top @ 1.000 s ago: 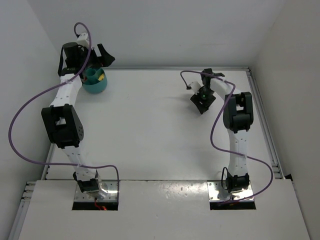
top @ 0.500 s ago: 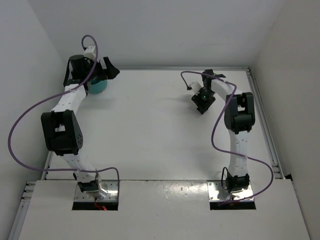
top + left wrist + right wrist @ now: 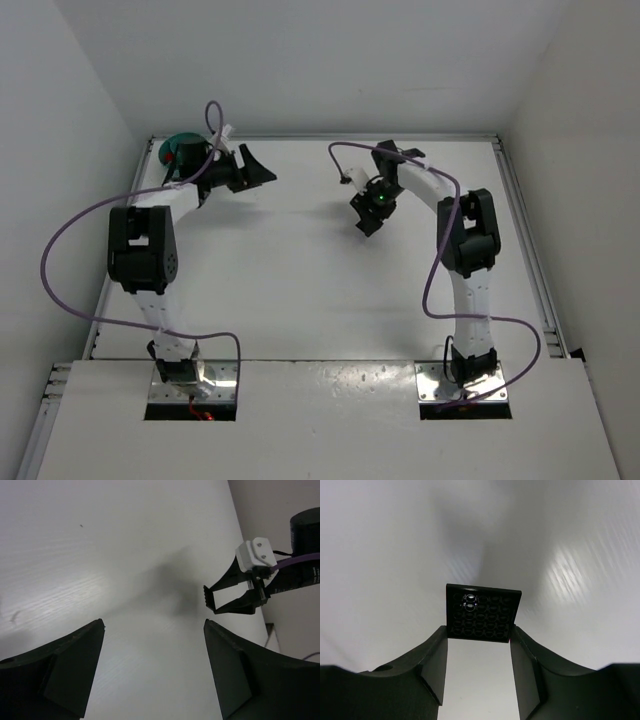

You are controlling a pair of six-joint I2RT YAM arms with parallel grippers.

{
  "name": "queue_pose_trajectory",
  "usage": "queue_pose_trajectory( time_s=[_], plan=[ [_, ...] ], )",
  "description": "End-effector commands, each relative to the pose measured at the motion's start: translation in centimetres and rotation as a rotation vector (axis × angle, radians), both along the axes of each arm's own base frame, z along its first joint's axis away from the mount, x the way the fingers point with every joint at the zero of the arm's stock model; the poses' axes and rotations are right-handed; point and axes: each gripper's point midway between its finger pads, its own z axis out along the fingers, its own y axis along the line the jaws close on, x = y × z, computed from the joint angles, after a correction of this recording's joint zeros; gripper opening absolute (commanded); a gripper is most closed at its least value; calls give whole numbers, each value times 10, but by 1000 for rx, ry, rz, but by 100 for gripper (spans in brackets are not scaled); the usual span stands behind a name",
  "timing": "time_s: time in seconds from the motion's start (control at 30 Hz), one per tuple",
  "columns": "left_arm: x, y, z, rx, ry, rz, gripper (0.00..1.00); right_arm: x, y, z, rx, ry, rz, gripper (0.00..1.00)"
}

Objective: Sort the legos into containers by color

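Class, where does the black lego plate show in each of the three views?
Top external: too small to tell apart from the right gripper, upper middle.
Left wrist: the plate sits right of centre, edge-on, between the far gripper's fingertips.
Right wrist: dead centre, its face to the camera, clamped between the fingers.
Shared landmark: the right gripper, seen in all three views.

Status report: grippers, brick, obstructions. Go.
Left gripper open, empty. Right gripper shut on black lego plate. Teal bowl at far left corner; left arm sits between it and the plate.
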Motion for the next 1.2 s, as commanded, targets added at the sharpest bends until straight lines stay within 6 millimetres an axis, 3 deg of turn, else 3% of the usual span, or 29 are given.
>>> queue_pose_trajectory(
  time_s=[0.0,0.23,0.47,0.5,0.6,0.87,1.1,1.17],
  plan=[
    [-9,-40,0,-120,59,-144,84,10,37,50,112,-90,31,13],
    [-26,-82,-17,-159,139,-225,76,25,84,79,144,-210,76,13],
    [-46,-115,-7,-250,154,-361,65,32,115,88,152,-268,96,13],
    [-46,-116,-8,-253,157,-372,63,39,117,97,160,-298,86,13],
    [-51,-126,-9,-255,167,-403,62,38,128,99,159,-312,104,13],
    [-48,-127,-17,-256,187,-400,55,33,153,107,167,-348,148,13],
    [-51,-131,-19,-262,197,-416,27,28,165,110,160,-365,179,13],
    [-50,-132,-18,-261,187,-417,18,31,161,104,134,-368,169,19]
  ],
)
